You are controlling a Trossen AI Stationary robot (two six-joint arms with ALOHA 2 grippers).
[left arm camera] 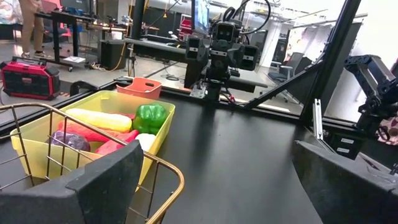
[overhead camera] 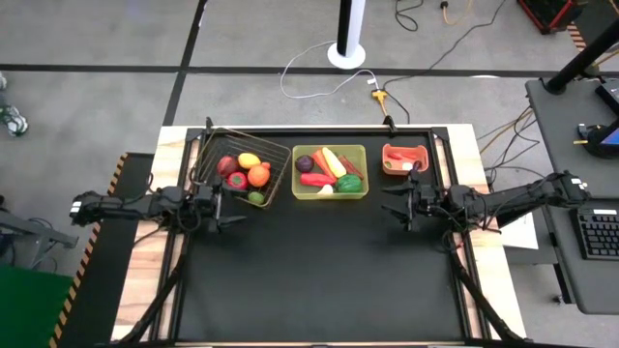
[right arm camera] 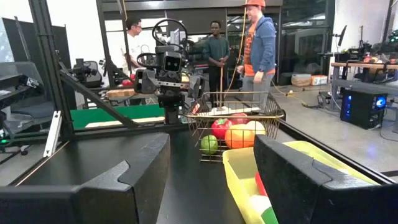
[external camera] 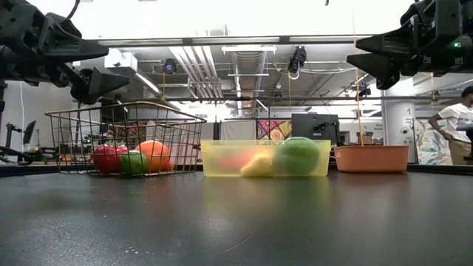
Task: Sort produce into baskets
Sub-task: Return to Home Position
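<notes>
High view is showing the left tool [overhead camera: 232,207] hovering over the left side of the counter [overhead camera: 319,275], its fingers spread wide and gripping nothing, just on the near side of the wire basket [overhead camera: 282,166]. That basket is holding a red apple [overhead camera: 227,165], a lemon [overhead camera: 249,159], an orange fruit [overhead camera: 258,176] and a lime [overhead camera: 255,197]. To its right, the yellow tray [overhead camera: 329,148] is carrying a purple beet [overhead camera: 305,163], corn [overhead camera: 334,161], a red chili [overhead camera: 317,179] and a green pepper [overhead camera: 349,183]. Farther right, the salmon bin [overhead camera: 385,159] is sitting just beyond the right tool [overhead camera: 395,203], which is likewise gaping open and empty.
</notes>
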